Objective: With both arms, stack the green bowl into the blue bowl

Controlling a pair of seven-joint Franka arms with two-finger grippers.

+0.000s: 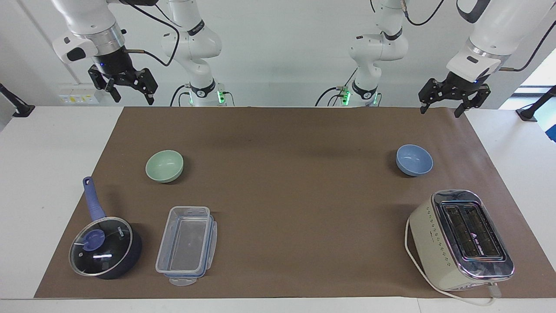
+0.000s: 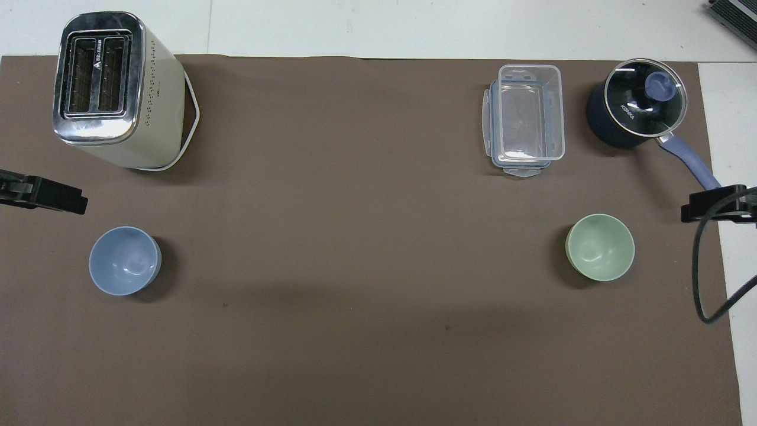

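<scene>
Overhead view, green bowl (image 2: 600, 247) upright, blue bowl (image 2: 124, 260) upright

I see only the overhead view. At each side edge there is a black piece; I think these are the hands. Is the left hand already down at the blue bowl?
Observer: No. The left hand hangs high above the table, well clear of the blue bowl.
Operator: Is it open or shut?
Observer: It is open, with nothing between its fingers.
Operator: And is the right hand the same?
Observer: Yes. The right hand is also raised, open and empty, and it is not touching the green bowl.
</scene>
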